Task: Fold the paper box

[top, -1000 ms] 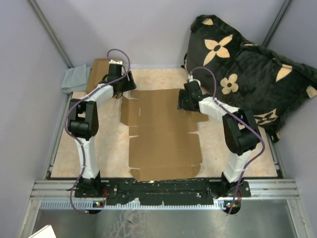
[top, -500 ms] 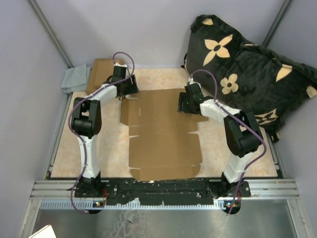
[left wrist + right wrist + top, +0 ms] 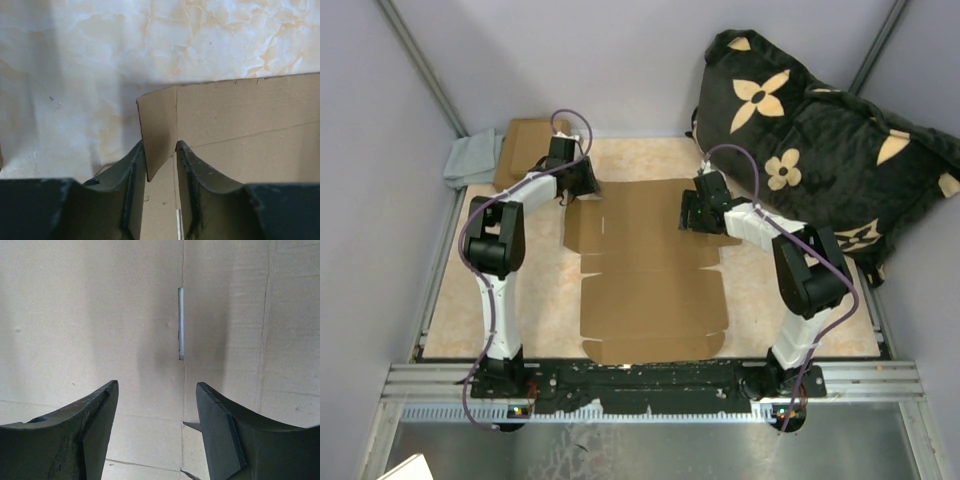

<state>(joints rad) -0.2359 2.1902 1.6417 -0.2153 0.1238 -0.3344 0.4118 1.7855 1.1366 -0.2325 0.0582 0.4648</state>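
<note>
Pinching a lifted corner flap, the left claw [image 3: 160, 149] is nearly closed on the paper box [image 3: 650, 270]. Its two dark fingers [image 3: 131, 190] stand just a flap's width apart. The brown flap rises between them, tilted up off the desk [image 3: 540, 300] and casting a shadow on the marbled surface. This grip sits at the box's far-left corner.

The right claw [image 3: 156, 385] is released, its jaws spread wide and holding nothing. It hangs over the box's far-right part, above a flat panel. A narrow cut slit [image 3: 181, 322] along a crease lies between and just beyond its fingertips. Whether those tips touch the cardboard cannot be told from the wrist view.

The box itself is a large die-cut sheet, spread open on the desk between the two arms. Its panels lie flat apart from the raised corner, with side flaps and notches along both long edges. One end reaches towards the arm bases and the other runs away from them.

Beyond the box's far-left corner lies a smaller piece of brown cardboard [image 3: 520, 145], with a grey cloth [image 3: 470, 160] just left of it. Off the box's far-right side, a black cushion [image 3: 810, 130] with tan flower shapes leans against the wall.
</note>
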